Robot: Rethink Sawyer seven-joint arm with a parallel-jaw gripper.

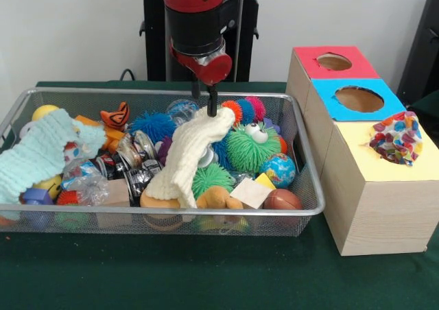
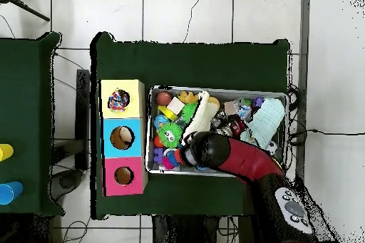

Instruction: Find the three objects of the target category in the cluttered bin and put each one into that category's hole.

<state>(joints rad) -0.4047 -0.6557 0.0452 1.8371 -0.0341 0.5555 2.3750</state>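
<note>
Looking down the front view, I see my open gripper [image 1: 212, 104] at the top end of a cream knitted cloth [image 1: 186, 160], which lies over the toys in the wire mesh bin [image 1: 309, 207]. The lower end of the cloth rests on a tan plush toy [image 1: 214, 198] near the bin's front wall. In the overhead view the arm covers the gripper, and the cloth [image 2: 201, 115] shows as a pale strip running across the bin [image 2: 217, 89].

A second cloth, light blue and knitted [image 1: 41, 153], lies draped over the bin's left end in the front view. Just beside the cream cloth sits a green spiky ball with googly eyes [image 1: 252, 147], with a small globe ball [image 1: 278, 169] and a little brown football [image 1: 282, 199] next to it toward the bin's right front corner.

To the right of the bin stands a wooden box [image 1: 374, 217] with three coloured tops: red [image 1: 304, 62], blue [image 1: 327, 92] and yellow [image 1: 357, 153]. A multicoloured patterned cloth [image 1: 397, 138] is stuffed in the yellow top's hole, part of it sticking out. Everything sits on the green table cover [image 1: 206, 276].
</note>
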